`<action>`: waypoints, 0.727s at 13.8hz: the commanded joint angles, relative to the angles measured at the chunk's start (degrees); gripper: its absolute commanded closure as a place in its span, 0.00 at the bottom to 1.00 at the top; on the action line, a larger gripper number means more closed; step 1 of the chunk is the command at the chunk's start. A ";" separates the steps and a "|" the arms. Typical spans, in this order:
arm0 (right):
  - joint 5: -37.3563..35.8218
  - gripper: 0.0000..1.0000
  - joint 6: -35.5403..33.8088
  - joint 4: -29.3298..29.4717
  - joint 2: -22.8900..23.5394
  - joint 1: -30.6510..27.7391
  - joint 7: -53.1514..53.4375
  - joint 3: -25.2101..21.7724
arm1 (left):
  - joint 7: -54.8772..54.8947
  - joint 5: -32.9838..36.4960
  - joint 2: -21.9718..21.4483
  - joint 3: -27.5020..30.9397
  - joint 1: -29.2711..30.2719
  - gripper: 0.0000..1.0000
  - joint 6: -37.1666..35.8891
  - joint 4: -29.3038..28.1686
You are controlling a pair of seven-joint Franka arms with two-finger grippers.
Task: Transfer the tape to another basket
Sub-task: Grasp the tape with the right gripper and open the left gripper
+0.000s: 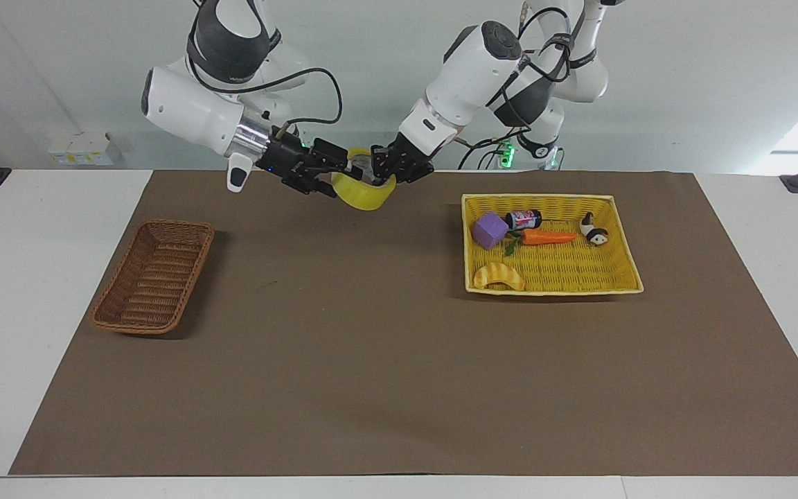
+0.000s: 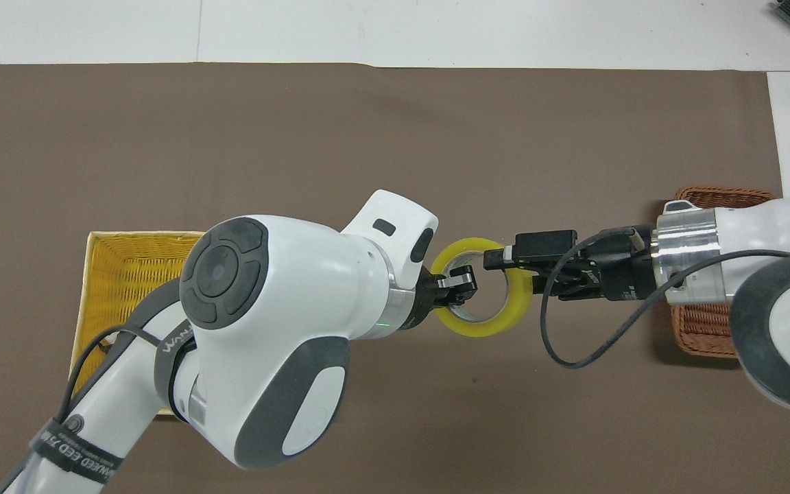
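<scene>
Tape hangs in the air over the brown worktop, above the stretch between the wicker basket and the yellow basket. Left gripper pinches the roll's wall on the side toward the yellow basket, one finger inside the core. Right gripper meets the roll from the wicker basket's side, its spread fingers straddling the wall; whether they press it cannot be told. The yellow basket holds a purple cube, carrot and croissant toy.

On the dark strap around my left arm's lower link I read white lettering — partly hidden — "ED 75"; nothing else was legible.
</scene>
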 commanded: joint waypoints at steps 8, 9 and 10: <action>1.55 1.00 -0.20 -0.71 -0.52 -0.41 4.73 0.23 | 0.55 -1.29 0.14 -0.69 -0.53 0.28 3.39 0.63; 1.38 1.00 -0.03 -0.71 -0.52 -0.41 4.81 0.23 | 0.38 -1.29 0.23 -0.60 -0.61 0.00 3.48 0.63; 0.68 1.00 0.23 -0.71 -0.34 -0.41 5.07 0.14 | 0.29 -1.55 -0.21 -0.69 -0.70 0.00 3.39 0.54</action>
